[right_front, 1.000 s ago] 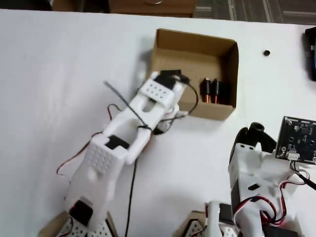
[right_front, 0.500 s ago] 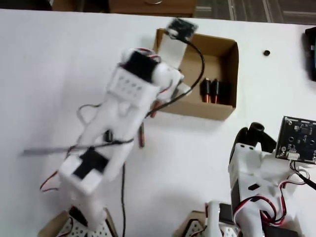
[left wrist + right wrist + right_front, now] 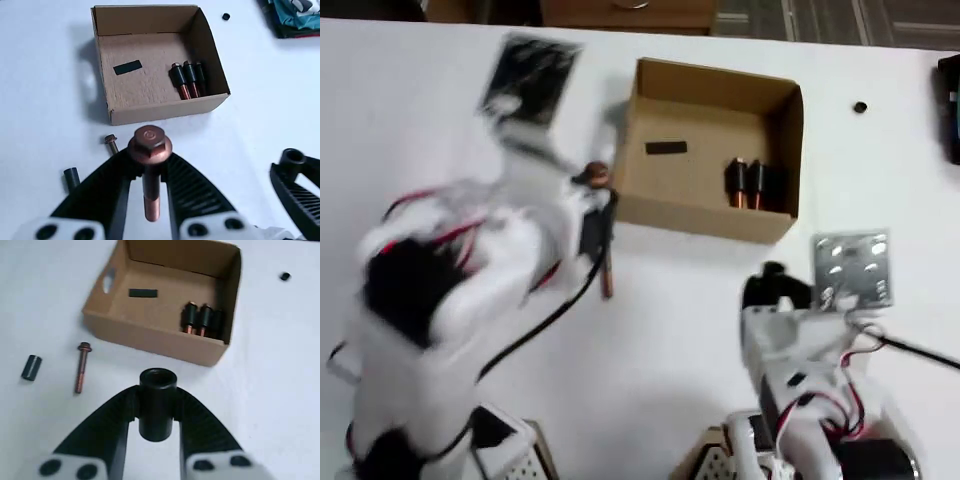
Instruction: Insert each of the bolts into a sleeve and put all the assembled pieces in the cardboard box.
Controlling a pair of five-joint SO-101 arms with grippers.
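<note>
My left gripper (image 3: 150, 161) is shut on a copper bolt (image 3: 150, 142), held head up above the table in front of the cardboard box (image 3: 165, 111). My right gripper (image 3: 156, 405) is shut on a black sleeve (image 3: 157, 381), held upright with its bore facing up. In the high view the left arm is at the left with the bolt (image 3: 592, 177) beside the box's (image 3: 705, 222) left corner. The right gripper (image 3: 775, 288) with its sleeve (image 3: 772, 271) stands in front of the box. Three assembled pieces (image 3: 750, 184) lie inside the box at its right side.
A loose bolt (image 3: 82, 367) and a loose black sleeve (image 3: 31, 367) lie on the table left of the box's front. A black label (image 3: 665, 148) lies on the box floor. A small black part (image 3: 860, 106) sits right of the box. A dark object (image 3: 950, 100) is at the right edge.
The left arm has swung back from the box's front wall toward the left and risen. The right arm has shifted left and its wrist has turned.
</note>
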